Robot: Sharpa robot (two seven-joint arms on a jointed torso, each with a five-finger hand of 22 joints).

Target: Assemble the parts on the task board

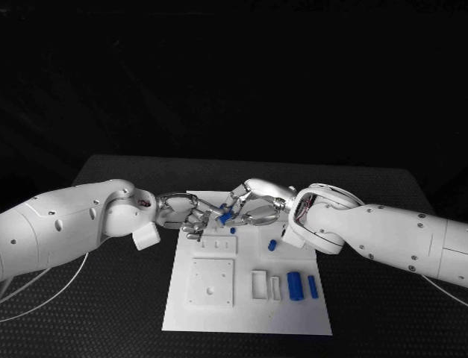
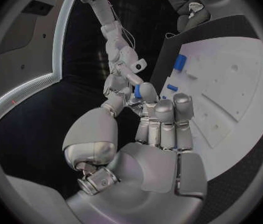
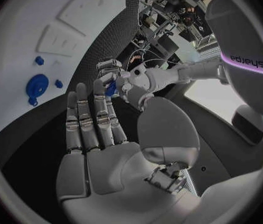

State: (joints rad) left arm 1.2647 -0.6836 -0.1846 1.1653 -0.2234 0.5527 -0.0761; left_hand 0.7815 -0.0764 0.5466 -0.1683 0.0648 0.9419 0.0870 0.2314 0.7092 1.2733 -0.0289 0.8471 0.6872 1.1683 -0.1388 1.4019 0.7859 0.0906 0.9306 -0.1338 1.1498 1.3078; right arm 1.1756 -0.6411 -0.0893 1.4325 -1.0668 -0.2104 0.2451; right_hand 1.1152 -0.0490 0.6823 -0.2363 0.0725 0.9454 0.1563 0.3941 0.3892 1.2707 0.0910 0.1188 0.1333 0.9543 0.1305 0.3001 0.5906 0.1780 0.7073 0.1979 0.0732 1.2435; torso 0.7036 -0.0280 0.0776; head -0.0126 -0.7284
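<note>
**Meeting of both hands over the far end of the task board**

Converging above the far end of the task board [image 1: 245, 298], the left hand [image 1: 182, 211] and right hand [image 1: 257, 205] stood fingertip to fingertip, with a small blue part [image 1: 225, 218] between them. In the head view it could not be told which hand actually gripped it. The left wrist view showed the left hand [image 2: 150, 129] with fingers held together and a blue part [image 2: 137, 91] at the fingertips, touching the right hand's fingers [image 2: 122, 82]. The right wrist view showed the right hand [image 3: 100, 129] with fingers extended and apart, nothing in its palm, and the blue part [image 3: 111, 88] at the left hand's fingers [image 3: 109, 72].

On the board's near right, a blue cylinder [image 1: 294, 286] and a thinner blue pin [image 1: 312, 287] lay side by side, long axes running near to far. A short blue peg [image 1: 272, 245] lay farther up.
</note>
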